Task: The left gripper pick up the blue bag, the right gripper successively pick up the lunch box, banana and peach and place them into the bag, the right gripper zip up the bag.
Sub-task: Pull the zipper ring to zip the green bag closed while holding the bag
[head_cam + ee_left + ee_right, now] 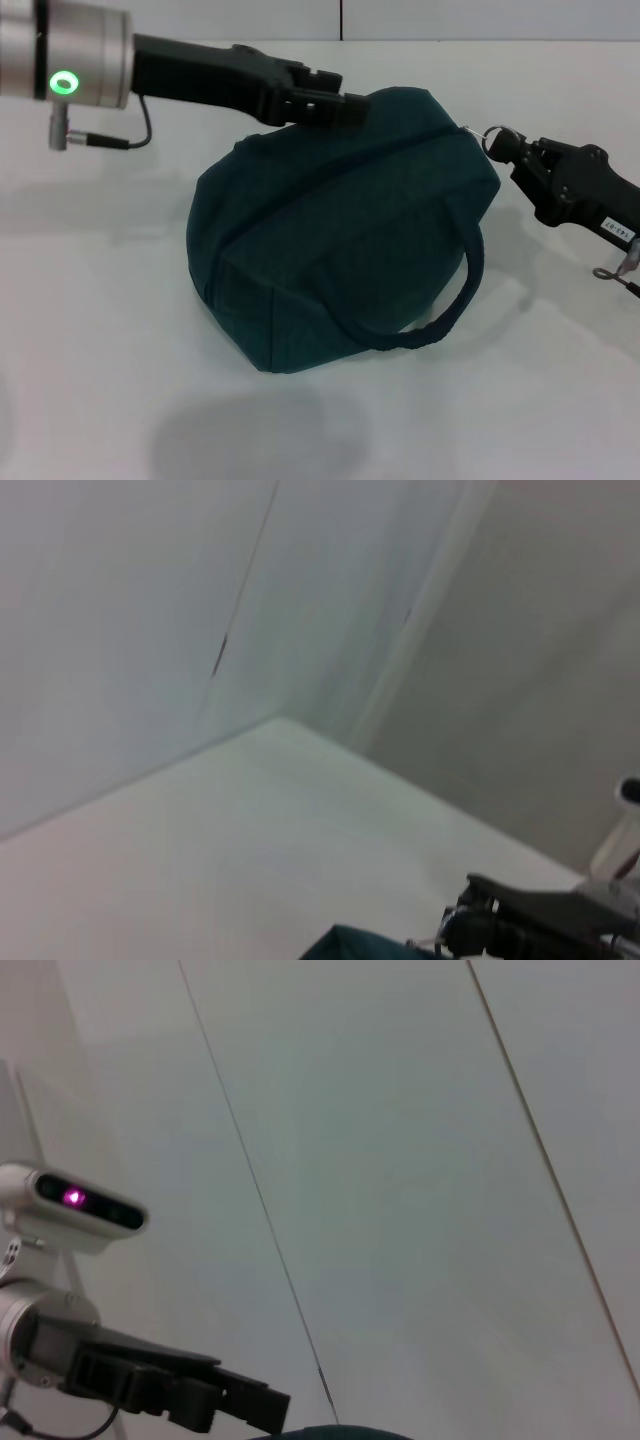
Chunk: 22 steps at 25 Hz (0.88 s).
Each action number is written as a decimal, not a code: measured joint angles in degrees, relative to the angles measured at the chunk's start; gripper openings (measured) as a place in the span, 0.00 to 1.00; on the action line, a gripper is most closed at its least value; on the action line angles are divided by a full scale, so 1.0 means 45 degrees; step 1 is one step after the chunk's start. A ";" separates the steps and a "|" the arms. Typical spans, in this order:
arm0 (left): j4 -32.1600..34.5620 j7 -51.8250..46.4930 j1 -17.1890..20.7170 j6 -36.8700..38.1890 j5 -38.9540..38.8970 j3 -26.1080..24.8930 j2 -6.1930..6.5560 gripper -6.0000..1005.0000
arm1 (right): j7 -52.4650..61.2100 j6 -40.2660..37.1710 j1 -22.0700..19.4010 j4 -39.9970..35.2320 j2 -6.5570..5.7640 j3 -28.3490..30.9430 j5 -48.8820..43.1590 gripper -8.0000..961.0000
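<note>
Blue bag point(340, 230) zipped and bulging mid-table, seam running from seven o'clock to two o'clock, left gripper point(345, 105) opening at fabric at twelve o'clock, right gripper point(503, 143) closed on ring pull point(493, 136) at two o'clock, at seam's end.
</note>
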 joint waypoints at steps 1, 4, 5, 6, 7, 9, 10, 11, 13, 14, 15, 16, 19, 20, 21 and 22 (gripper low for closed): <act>0.0066 -0.0325 -0.0216 -0.0004 0.0268 0.0077 0.0014 0.56 | 0.0000 -0.0001 -0.0007 -0.0001 0.0000 0.0000 0.0001 0.01; 0.0132 -0.0938 -0.0717 -0.0034 0.0972 0.0188 0.0016 0.57 | -0.0002 -0.0008 -0.0025 -0.0001 -0.0001 0.0000 0.0011 0.01; 0.0147 -0.1100 -0.0839 -0.0050 0.1222 0.0214 -0.0001 0.58 | -0.0003 -0.0020 -0.0027 0.0002 -0.0001 0.0000 0.0014 0.01; 0.0157 -0.1272 -0.0942 -0.0083 0.1454 0.0286 -0.0009 0.58 | -0.0003 -0.0035 -0.0028 0.0006 -0.0002 0.0000 0.0016 0.01; 0.0158 -0.1426 -0.1005 -0.0115 0.1644 0.0368 -0.0012 0.59 | -0.0003 -0.0059 -0.0029 0.0008 -0.0001 0.0006 0.0016 0.01; 0.0188 -0.1882 -0.1124 -0.0367 0.2211 0.0808 -0.0014 0.58 | -0.0003 -0.0145 -0.0032 0.0010 -0.0001 0.0036 0.0019 0.01; 0.0194 -0.2083 -0.1159 -0.0510 0.2391 0.0995 -0.0015 0.57 | -0.0002 -0.0159 -0.0033 0.0012 -0.0001 0.0048 0.0021 0.01; 0.0210 -0.2294 -0.1208 -0.0681 0.2574 0.1245 -0.0016 0.56 | -0.0002 -0.0175 -0.0034 0.0013 -0.0002 0.0070 0.0027 0.01; 0.0218 -0.2509 -0.1254 -0.0839 0.2725 0.1610 -0.0018 0.53 | -0.0002 -0.0193 -0.0035 0.0014 -0.0001 0.0092 0.0042 0.01; 0.0223 -0.2578 -0.1270 -0.0878 0.2771 0.1809 -0.0020 0.52 | -0.0002 -0.0193 -0.0035 0.0014 -0.0001 0.0093 0.0045 0.01; 0.0226 -0.2598 -0.1285 -0.0888 0.2815 0.1935 -0.0021 0.51 | -0.0002 -0.0193 -0.0034 0.0014 -0.0001 0.0095 0.0047 0.01; 0.0228 -0.2602 -0.1315 -0.0889 0.2866 0.1996 -0.0022 0.50 | -0.0002 -0.0192 -0.0036 0.0014 -0.0001 0.0096 0.0047 0.01; 0.0224 -0.2607 -0.1416 -0.0891 0.2955 0.2137 -0.0027 0.46 | -0.0002 -0.0193 -0.0050 0.0014 -0.0001 0.0099 0.0049 0.01; 0.0224 -0.2608 -0.1435 -0.0891 0.2953 0.2160 -0.0027 0.45 | -0.0002 -0.0192 -0.0053 0.0015 -0.0001 0.0099 0.0048 0.01; 0.0224 -0.2608 -0.1436 -0.0892 0.2941 0.2160 -0.0028 0.44 | -0.0002 -0.0189 -0.0054 0.0021 -0.0002 0.0099 0.0049 0.01; 0.0223 -0.2609 -0.1435 -0.0891 0.2929 0.2163 -0.0030 0.42 | -0.0002 -0.0173 -0.0055 0.0024 -0.0002 0.0099 0.0050 0.01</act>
